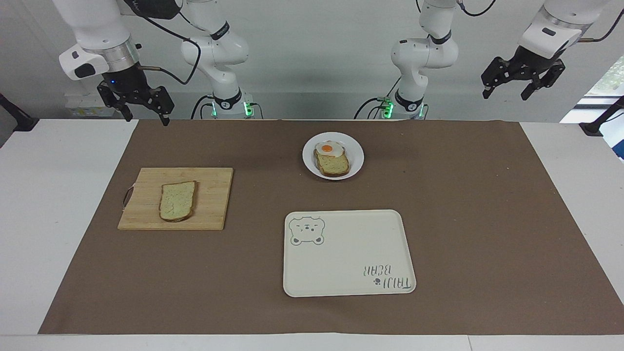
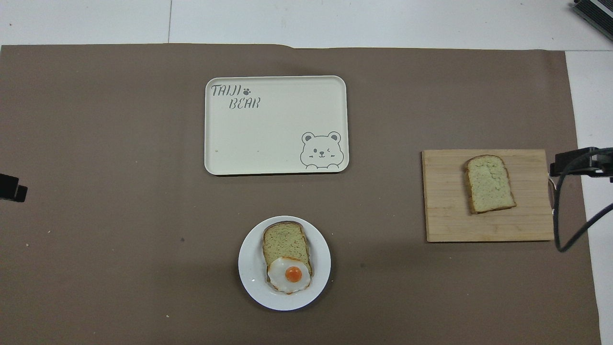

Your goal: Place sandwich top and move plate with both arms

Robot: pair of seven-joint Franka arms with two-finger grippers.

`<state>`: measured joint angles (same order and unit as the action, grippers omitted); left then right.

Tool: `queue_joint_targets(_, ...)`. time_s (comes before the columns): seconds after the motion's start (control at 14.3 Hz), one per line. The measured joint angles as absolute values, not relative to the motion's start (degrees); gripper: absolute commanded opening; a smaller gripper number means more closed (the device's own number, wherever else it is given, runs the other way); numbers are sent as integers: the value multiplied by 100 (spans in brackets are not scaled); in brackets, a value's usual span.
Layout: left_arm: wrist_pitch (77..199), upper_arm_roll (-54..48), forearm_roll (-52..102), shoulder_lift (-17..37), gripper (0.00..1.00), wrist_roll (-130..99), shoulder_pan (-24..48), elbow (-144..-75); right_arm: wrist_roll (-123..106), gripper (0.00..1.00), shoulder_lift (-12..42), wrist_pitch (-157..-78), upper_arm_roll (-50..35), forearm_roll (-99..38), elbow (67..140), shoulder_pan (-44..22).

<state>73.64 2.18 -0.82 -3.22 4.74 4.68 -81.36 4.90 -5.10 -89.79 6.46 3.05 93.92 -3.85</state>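
Tabletop [image 1: 29, 204], white, overlaid with a matte brown paper mat [image 1: 487, 219]. Cream rectangular tray [image 1: 348, 253] with rounded corners and a bear drawing, lying flat, well apart from both end effectors. Rectangular wooden cutting board [image 1: 209, 200], pale and grained, toward the right arm's end, low and well below the right end effector [image 1: 141, 109]. The plate [image 1: 355, 153], small, round, glossy white, lies between the two end effectors and well below both; it carries a bread slice with a fried egg [image 1: 329, 148]. The sandwich top [image 1: 177, 200], a flat speckled slice with dark crust, rests on the board, nearest the right end effector but clear of it. Right end effector: raised over the mat's edge, fingers apart, empty. Left end effector [image 1: 507, 90]: raised above the left arm's end of the tabletop, fingers apart, empty.
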Motion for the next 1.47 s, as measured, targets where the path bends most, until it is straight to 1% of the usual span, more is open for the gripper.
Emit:
queue_joint_targets(0.56, 7358, 217, -82, -323, 100, 462, 468, -8137, 490, 100, -510, -8979, 646, 305, 9392, -373)
queue_joint_targets(1.05, 7869, 220, -25, -322, 100, 634, 309, -8158, 490, 100, -603, -8939, 635, 296, 9592, -390)
queue_joint_targets(1.47, 7996, 219, -21, -322, 100, 775, 303, -8185, 490, 100, -617, -8940, 635, 295, 9605, -390)
